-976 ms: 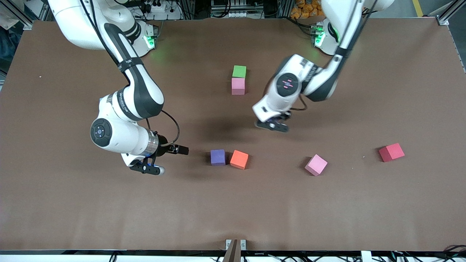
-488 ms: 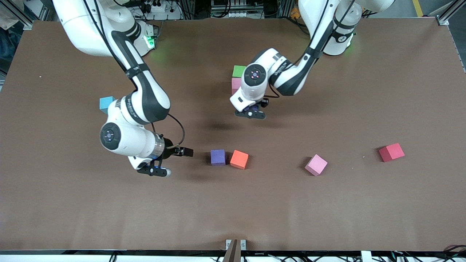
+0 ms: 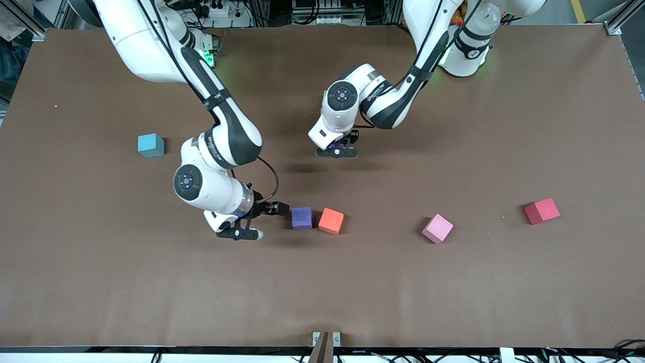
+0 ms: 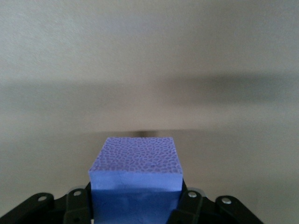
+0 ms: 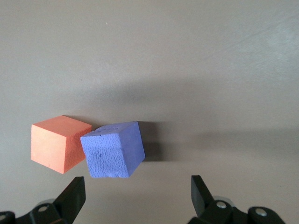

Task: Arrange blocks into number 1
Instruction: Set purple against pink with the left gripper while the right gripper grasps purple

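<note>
A wide brown table [image 3: 504, 292] with a matte, cloth-like top fills the front view. Aluminium frame posts [image 3: 617, 22] stand at its corners along the bases' edge, with black cables [image 3: 322, 10] and equipment there. A small metal bracket [image 3: 326, 339] sits mid-edge nearest the camera.

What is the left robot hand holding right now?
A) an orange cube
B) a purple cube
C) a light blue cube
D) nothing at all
B. In the left wrist view, the left gripper is shut on a purple cube, with a finger pressed against each side of it, up in the air over the bare table.
</note>
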`<control>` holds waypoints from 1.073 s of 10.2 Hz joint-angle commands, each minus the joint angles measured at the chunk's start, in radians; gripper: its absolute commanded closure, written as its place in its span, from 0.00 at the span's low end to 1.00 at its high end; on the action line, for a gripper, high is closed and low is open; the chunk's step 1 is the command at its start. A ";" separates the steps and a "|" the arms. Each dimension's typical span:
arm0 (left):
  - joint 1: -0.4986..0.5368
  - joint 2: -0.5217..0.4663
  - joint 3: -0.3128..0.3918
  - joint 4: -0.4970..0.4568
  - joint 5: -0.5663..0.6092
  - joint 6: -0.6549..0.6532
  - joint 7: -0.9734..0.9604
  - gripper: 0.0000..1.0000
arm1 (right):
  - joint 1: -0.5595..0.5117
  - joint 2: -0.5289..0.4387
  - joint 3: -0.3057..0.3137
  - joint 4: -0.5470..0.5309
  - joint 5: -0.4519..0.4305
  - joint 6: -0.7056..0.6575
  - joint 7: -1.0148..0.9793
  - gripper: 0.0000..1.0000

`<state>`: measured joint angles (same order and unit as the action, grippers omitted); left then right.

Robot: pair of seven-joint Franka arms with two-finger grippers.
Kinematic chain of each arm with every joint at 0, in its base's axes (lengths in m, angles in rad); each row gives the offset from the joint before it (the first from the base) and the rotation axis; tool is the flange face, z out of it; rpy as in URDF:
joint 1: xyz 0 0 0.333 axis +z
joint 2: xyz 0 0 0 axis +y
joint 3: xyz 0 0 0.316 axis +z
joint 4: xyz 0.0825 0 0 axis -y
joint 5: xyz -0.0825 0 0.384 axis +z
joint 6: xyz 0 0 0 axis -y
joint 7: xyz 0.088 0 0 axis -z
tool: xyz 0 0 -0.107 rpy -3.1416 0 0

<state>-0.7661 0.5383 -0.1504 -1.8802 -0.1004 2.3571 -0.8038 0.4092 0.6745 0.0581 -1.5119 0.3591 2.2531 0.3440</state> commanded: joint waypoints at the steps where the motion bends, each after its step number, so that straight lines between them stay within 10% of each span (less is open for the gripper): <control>1: -0.027 0.025 -0.004 0.013 -0.013 0.021 -0.029 1.00 | 0.008 0.031 0.000 0.029 0.009 0.006 -0.008 0.00; 11: -0.030 0.028 -0.041 -0.030 0.004 0.021 -0.060 1.00 | 0.082 0.112 -0.001 0.090 0.000 0.095 -0.013 0.00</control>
<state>-0.7938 0.5695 -0.1894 -1.9005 -0.1004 2.3699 -0.8472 0.4796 0.7413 0.0586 -1.4878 0.3578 2.3479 0.3393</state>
